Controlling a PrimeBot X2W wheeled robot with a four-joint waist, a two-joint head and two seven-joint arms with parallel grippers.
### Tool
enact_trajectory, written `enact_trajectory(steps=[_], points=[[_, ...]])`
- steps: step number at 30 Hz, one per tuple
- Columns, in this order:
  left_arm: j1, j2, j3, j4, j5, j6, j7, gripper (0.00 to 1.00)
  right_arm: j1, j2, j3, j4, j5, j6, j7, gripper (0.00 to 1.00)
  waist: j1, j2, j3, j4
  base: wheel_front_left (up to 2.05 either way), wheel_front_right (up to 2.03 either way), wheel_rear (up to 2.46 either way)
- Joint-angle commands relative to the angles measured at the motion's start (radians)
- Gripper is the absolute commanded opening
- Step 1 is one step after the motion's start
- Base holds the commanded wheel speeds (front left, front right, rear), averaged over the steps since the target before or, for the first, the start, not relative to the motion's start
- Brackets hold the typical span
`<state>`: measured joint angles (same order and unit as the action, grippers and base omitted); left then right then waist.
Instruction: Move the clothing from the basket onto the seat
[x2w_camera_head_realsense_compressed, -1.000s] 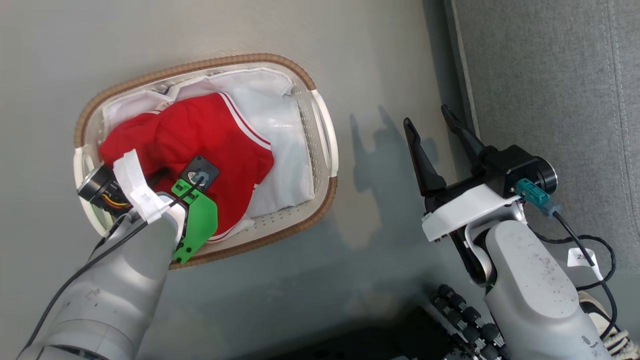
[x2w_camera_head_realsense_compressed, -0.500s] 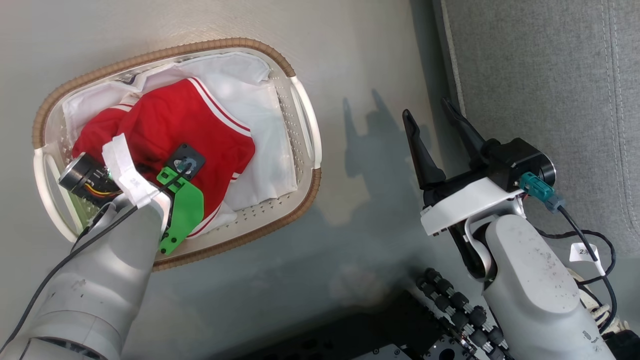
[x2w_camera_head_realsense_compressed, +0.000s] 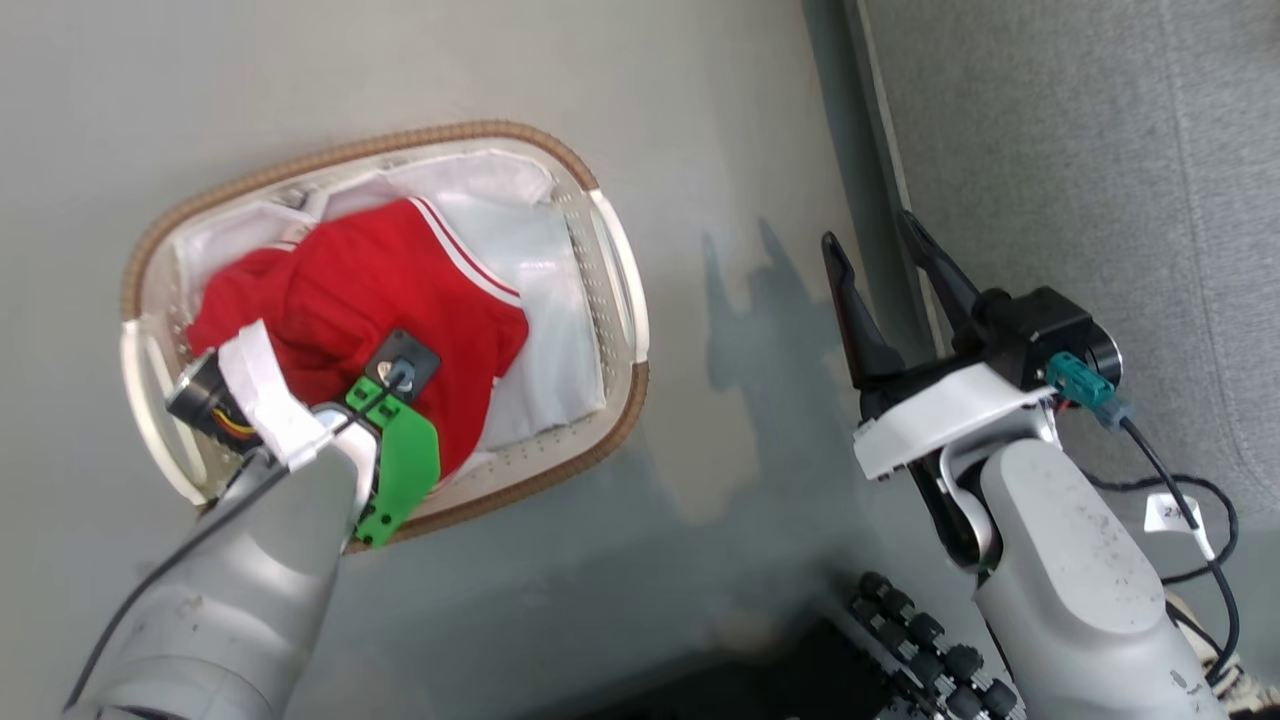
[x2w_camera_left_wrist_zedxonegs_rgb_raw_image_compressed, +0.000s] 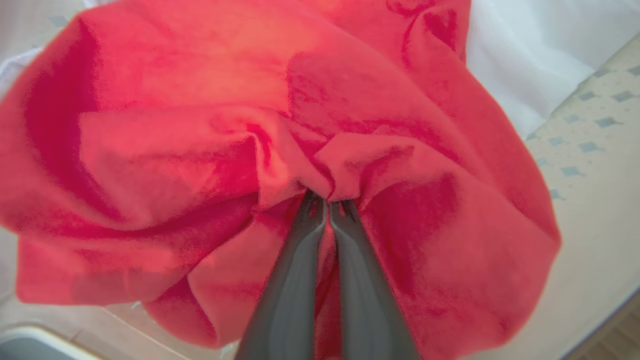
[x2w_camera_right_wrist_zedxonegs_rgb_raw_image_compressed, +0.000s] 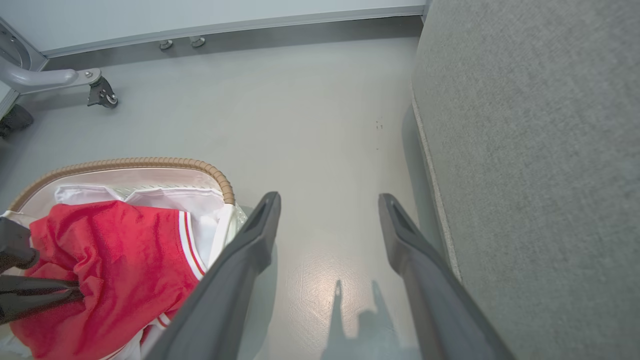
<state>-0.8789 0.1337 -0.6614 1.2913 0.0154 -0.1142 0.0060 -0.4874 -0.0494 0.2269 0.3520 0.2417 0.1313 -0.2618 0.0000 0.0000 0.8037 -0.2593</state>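
The left forearm (x2w_camera_head_realsense_compressed: 230, 590) and the right forearm (x2w_camera_head_realsense_compressed: 1080, 590) are pale grey shells, the right one with dark specks. The left one carries a green bracket (x2w_camera_head_realsense_compressed: 405, 470), a black square plate (x2w_camera_head_realsense_compressed: 402, 362) and white tape (x2w_camera_head_realsense_compressed: 262, 395). The right one carries a white plate (x2w_camera_head_realsense_compressed: 940, 415), a teal plug (x2w_camera_head_realsense_compressed: 1078, 380) and a black cable (x2w_camera_head_realsense_compressed: 1140, 440). The right gripper (x2w_camera_head_realsense_compressed: 867, 228) has two long dark fingers (x2w_camera_head_realsense_compressed: 855, 320).

Open floor (x2w_camera_head_realsense_compressed: 740, 200) btwn basket (x2w_camera_head_realsense_compressed: 633, 395) & seat (x2w_camera_head_realsense_compressed: 1060, 150); basket wall rings clothing (x2w_camera_head_realsense_compressed: 400, 290), top access only.

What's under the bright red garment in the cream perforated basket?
A white fabric liner shows under and beside the bright red fabric garment, reaching the cream perforated plastic basket wall. The left gripper is shut on a red fold. Anything beneath the bunched middle is covered.
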Motion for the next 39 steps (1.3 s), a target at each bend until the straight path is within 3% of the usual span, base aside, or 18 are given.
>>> enact_trajectory(steps=[1, 18, 27, 39], points=[[0.022, -0.006, 0.002, -0.001, -0.011, -0.002, -0.021, 0.00, 0.019, -0.004, -0.008, 0.007, -0.009, -0.001, -0.005, 1.00, 0.0000, 0.0000, -0.072, 0.023, 0.00, 0.00, 0.00], [0.193, -0.080, 0.066, -0.067, -0.185, -0.013, -0.265, 0.00, 0.154, -0.004, -0.068, 0.061, -0.078, -0.001, -0.005, 1.00, 0.0000, 0.0000, -0.370, 0.137, 0.00, 0.00, 0.00], [0.305, -0.081, 0.086, -0.347, -0.278, 0.004, -0.271, 0.00, 0.222, -0.004, -0.086, 0.081, -0.094, -0.001, -0.005, 1.00, 0.0000, 0.0000, -0.495, 0.189, 0.00, 0.00, 0.00], [0.424, -0.082, 0.185, -0.679, -0.290, 0.023, -0.271, 0.00, 0.298, -0.004, -0.094, 0.081, -0.095, -0.001, -0.005, 1.00, 0.0000, 0.0000, -0.615, 0.214, 0.00, 0.00, 0.00]])
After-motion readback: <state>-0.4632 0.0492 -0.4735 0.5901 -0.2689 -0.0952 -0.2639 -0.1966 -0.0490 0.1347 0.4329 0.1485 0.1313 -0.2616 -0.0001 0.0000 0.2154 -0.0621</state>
